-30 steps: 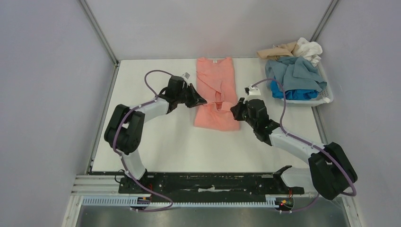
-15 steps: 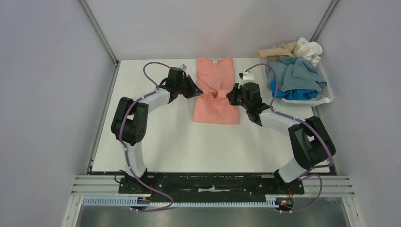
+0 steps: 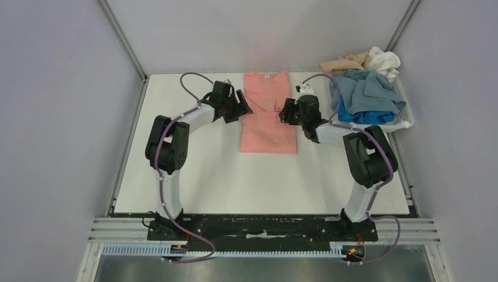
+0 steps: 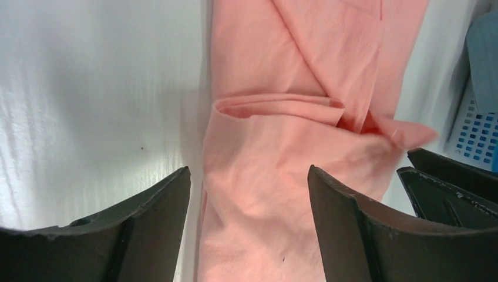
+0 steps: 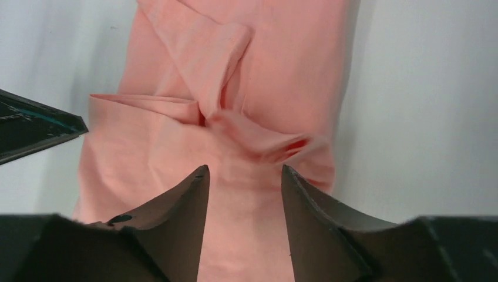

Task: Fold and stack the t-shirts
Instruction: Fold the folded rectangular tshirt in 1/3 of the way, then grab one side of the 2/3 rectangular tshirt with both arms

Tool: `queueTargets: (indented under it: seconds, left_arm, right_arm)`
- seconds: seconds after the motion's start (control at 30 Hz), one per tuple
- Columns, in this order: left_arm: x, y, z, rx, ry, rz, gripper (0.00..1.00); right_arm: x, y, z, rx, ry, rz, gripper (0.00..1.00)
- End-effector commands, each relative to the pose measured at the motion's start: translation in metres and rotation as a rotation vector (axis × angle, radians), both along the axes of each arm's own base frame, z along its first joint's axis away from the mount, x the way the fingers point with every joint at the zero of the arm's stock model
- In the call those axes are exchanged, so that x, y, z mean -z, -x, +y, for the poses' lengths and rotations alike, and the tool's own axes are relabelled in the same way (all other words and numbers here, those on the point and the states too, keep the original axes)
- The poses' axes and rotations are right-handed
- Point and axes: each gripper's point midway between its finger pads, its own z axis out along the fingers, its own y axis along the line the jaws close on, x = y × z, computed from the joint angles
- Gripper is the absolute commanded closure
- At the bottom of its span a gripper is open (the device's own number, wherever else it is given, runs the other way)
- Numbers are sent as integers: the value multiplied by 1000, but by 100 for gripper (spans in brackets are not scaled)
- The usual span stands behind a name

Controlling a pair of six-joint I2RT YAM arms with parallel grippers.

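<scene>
L arm (image 3: 197, 116) reaches from the near edge twd the far-middle of the table (image 3: 235, 182). L jaws are spread wide and hold nothing. In the wrist view one finger (image 4: 147, 235) is over bare table and the other (image 4: 358, 235) over cloth, so they straddle the L edge of the salmon-pink t-shirt (image 3: 269, 126).

Shirt lies flat as a long strip at far-centre, collar w/ small white label (image 3: 266, 74) twd the far edge. Its near part is doubled over and the loose hem runs across the middle, puckered at its R end.

R arm (image 3: 335, 132) mirrors the L one. R jaws are parted, narrower than the L pair, empty, above the shirt's R side just short of that pucker.

Far R corner has a white basket (image 3: 405, 122) w/ a grey-blue shirt (image 3: 367, 91) on top, a bright blue shirt (image 3: 361, 117) under it, and a beige shirt (image 3: 343, 63) and a white shirt (image 3: 384, 60) at its far end.
</scene>
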Motion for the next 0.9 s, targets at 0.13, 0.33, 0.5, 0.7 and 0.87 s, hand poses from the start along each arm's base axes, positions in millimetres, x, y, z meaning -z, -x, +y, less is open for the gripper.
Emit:
queueTargets:
  seconds: [0.13,0.33,0.5,0.7,0.87]
  left_arm:
    - [-62,7,21,38,-98,-151,19]
    - [-49,67,17,97,-70,-94,18]
    - [-20,119,19,132,-46,-14,18]
    - [5,135,20,116,-38,20,20]
    - [20,137,10,135,-6,61,29]
  right_arm:
    - [-40,0,-3,-29,-8,-84,2]
    - [-35,62,-19,-42,-44,-54,2]
    - [-7,122,-30,-70,-72,36,2]
    - [9,144,-33,-69,-99,76,4]
    - [20,147,-24,-103,-126,119,16]
